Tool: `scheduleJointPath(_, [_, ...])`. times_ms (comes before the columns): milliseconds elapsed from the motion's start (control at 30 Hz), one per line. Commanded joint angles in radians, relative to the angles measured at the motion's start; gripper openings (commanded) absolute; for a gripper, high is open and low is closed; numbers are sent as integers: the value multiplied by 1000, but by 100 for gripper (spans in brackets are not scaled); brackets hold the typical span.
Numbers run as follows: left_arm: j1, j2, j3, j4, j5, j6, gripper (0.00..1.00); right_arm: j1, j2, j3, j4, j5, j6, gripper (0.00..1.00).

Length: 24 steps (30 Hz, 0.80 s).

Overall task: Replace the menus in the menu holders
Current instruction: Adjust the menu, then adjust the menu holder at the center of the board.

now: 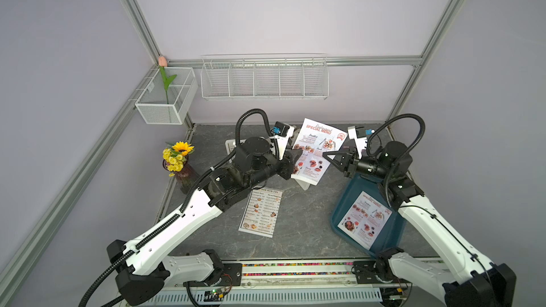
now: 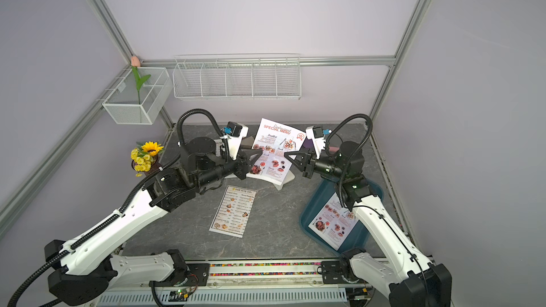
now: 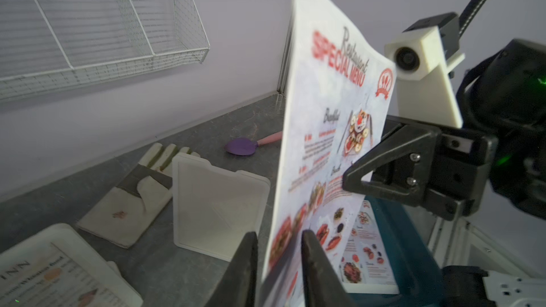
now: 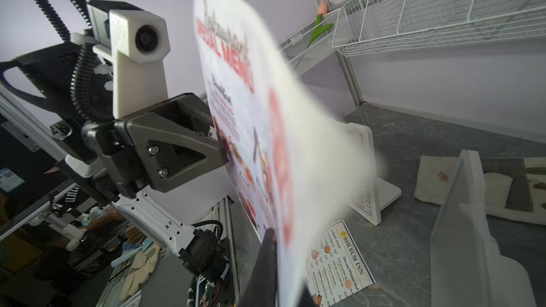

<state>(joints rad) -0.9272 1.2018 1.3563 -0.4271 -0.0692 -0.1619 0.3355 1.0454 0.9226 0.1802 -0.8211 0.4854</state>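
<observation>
The dark teal plastic tray [image 1: 347, 199] at 4 o'clock on the grey marbled worktop [image 1: 295, 231] holds one rectangular red-headed SPECIAL MENU paper sheet [image 1: 365, 220]; a second SPECIAL MENU sheet [image 1: 317, 146] hangs raised near 12 o'clock, left claw [image 1: 297, 160] parted around its 8 o'clock edge, right claw [image 1: 326, 155] clamped on its 3 o'clock edge.

Two SPECIAL MENU sheets [image 1: 320, 143] [image 1: 365, 220], two DIM SUM INN sheets [image 1: 261, 212] [image 3: 50, 273], two white menu holders [image 3: 218, 211] [image 3: 63, 231], one teal tray [image 1: 345, 203], one glove [image 3: 130, 202], one purple spoon [image 3: 240, 146], one flower vase [image 1: 184, 179], two wire baskets [image 1: 264, 79] [image 1: 167, 97].
</observation>
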Motion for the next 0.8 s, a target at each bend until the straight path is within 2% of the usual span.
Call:
scheduleJointPath(0, [8,20,-17,-23,-174,-38,47,-3,-31,102,-297,148,-150,6])
scheduleJointPath(67, [11,33,-17,-61,-255,-59,59,-3,-23,165,-454,250,-208,6])
scheduleJointPath(167, [12,55,-39,-91,-336,-91,64,-3,-2,246,-609,383,-258,6])
scheduleJointPath(433, [15,220,-106,-12,-357,-133,64,29,60,449,-776,570,-267,8])
scheduleJointPath(633, [65,388,-51,30,-356,-186,61,57,98,557,-877,743,-284,8])
scheduleJointPath(767, [103,471,9,40,-361,-167,54,59,91,553,-878,773,-292,8])
